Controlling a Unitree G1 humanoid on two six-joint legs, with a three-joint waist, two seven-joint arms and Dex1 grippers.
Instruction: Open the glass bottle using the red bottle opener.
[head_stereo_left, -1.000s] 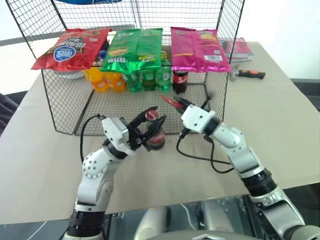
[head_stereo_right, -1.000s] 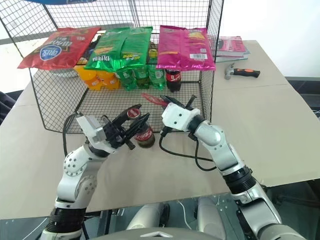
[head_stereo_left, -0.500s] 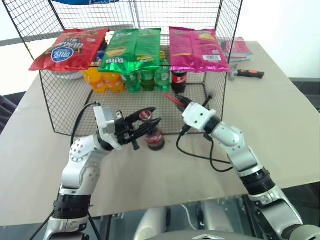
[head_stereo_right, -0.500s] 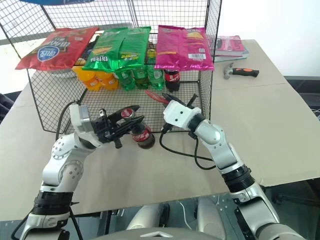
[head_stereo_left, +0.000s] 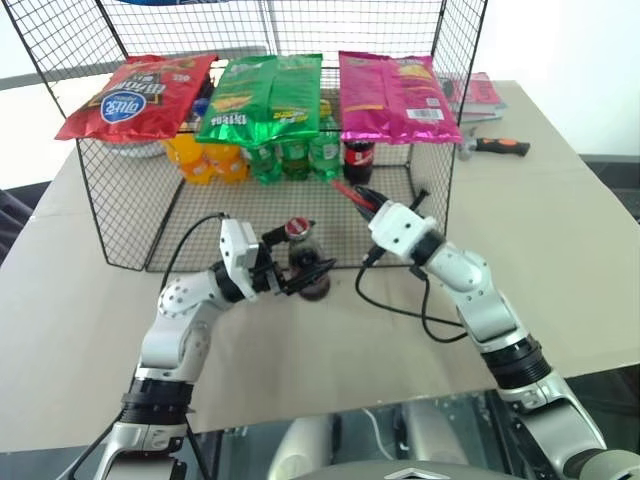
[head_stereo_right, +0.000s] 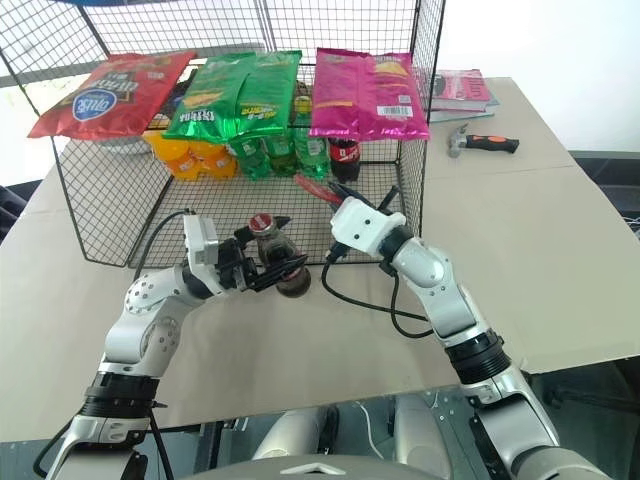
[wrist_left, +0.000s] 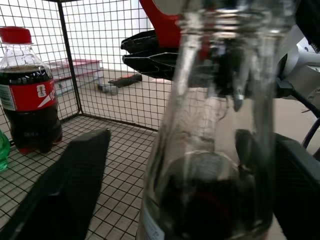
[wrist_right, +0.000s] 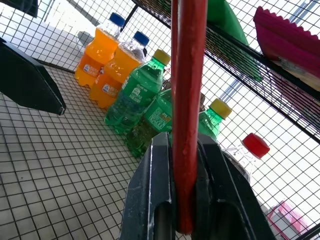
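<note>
Left fingers (head_stereo_left: 300, 250) spread around the glass bottle (head_stereo_left: 306, 262) — right fingers (wrist_right: 212, 165) clamp the red bottle opener (wrist_right: 188, 100).

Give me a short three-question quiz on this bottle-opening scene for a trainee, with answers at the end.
1. True or false: the right gripper is shut on the red bottle opener.
2. The left gripper is: A) open, one finger on each side of the glass bottle; B) shut on the bottle's cap; C) holding a hammer.
3. What colour are the green soda bottles' caps?
Key: 1 true; 2 A; 3 yellow.
</note>
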